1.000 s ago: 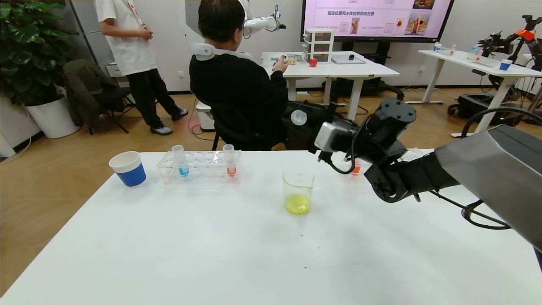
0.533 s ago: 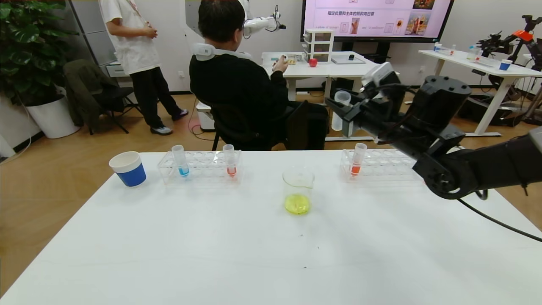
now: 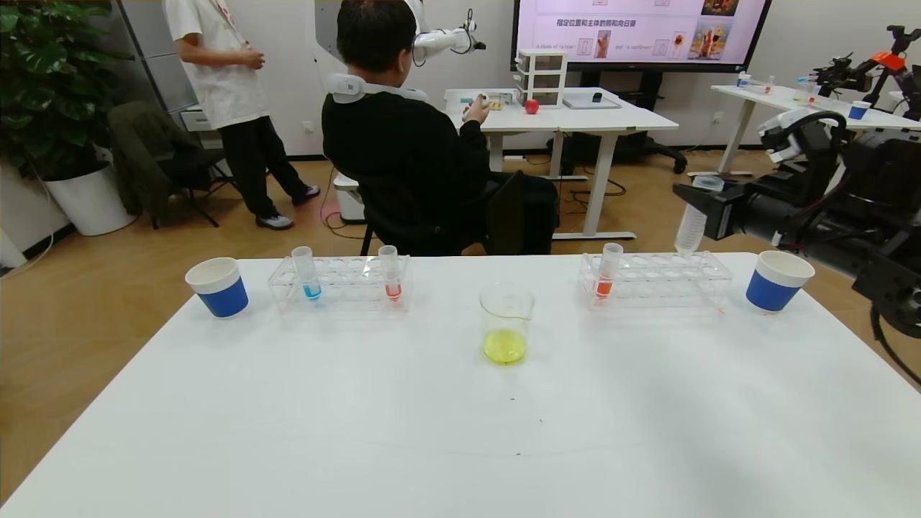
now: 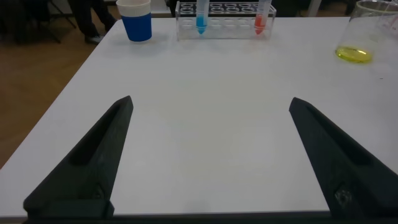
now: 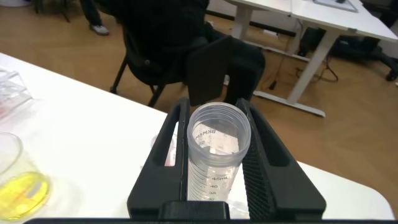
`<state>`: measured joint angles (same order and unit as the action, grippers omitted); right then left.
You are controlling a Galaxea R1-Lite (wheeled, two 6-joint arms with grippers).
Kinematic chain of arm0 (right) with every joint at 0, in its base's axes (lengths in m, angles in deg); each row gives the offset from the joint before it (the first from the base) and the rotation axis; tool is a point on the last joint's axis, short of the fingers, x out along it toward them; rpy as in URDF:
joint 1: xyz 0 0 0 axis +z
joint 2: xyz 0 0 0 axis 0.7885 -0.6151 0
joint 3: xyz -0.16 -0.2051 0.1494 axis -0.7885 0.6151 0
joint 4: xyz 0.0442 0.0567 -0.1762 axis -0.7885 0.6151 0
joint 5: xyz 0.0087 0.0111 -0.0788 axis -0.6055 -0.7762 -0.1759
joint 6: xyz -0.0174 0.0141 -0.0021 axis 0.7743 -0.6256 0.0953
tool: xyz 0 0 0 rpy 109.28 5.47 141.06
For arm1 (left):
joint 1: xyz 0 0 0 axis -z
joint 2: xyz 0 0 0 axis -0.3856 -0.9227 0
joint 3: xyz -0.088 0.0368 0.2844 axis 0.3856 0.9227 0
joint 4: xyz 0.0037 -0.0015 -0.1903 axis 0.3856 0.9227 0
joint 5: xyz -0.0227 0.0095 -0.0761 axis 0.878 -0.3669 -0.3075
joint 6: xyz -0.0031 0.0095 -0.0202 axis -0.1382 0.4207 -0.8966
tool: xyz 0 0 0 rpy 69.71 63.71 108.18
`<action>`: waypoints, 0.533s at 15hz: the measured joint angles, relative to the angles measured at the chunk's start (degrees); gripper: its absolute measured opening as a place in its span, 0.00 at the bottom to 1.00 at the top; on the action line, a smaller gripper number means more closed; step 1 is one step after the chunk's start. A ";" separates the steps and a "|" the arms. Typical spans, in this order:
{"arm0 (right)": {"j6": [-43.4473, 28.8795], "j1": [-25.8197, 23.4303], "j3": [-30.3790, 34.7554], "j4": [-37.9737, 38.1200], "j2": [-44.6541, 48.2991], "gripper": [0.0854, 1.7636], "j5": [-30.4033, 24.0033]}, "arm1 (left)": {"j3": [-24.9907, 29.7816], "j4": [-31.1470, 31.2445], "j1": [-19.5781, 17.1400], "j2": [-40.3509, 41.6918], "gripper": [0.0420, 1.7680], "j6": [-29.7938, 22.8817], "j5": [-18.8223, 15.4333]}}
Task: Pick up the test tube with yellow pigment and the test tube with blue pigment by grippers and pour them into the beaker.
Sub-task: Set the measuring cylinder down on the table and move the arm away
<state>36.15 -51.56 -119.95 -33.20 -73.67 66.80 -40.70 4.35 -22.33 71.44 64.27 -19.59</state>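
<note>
head view: right gripper [image 3: 709, 210] clenches an emptied test tube [image 3: 691, 226] (upright) above the right rack [image 3: 655, 277].

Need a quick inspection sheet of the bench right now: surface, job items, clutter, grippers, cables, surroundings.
Surface: white table, a few dark specks, no spill seen.
Job's things: beaker mid-table holds yellow liquid; test tube with blue pigment upright in the left rack; emptied test tube held above the right rack.
Clutter: two red-orange tubes, one in each rack; two blue paper cups.
Grippers: right gripper shut on the emptied test tube; left gripper open, low over the table's near side.
Cables: black cable at the right arm, off the table.
Surroundings: seated person behind the table, another standing.
</note>
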 joint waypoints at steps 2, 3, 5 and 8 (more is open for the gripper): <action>0.05 -5.33 -0.26 0.18 -0.34 0.25 -1.32 | 0.00 -0.02 -0.02 0.00 0.99 -0.02 0.02; 0.11 -7.68 -0.89 0.18 -1.00 0.25 -1.57 | 0.00 0.00 0.00 0.00 0.99 -0.02 0.02; 0.16 -11.97 -3.19 0.18 -3.27 0.25 -1.65 | 0.00 0.00 0.00 0.00 0.99 -0.02 0.02; 0.20 -16.86 -8.63 0.28 -8.14 0.25 -1.01 | 0.00 -0.02 0.00 0.00 0.99 0.00 0.00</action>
<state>36.34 -68.42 -128.58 -32.92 -81.81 65.79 -40.70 4.33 -22.33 71.44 64.27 -19.59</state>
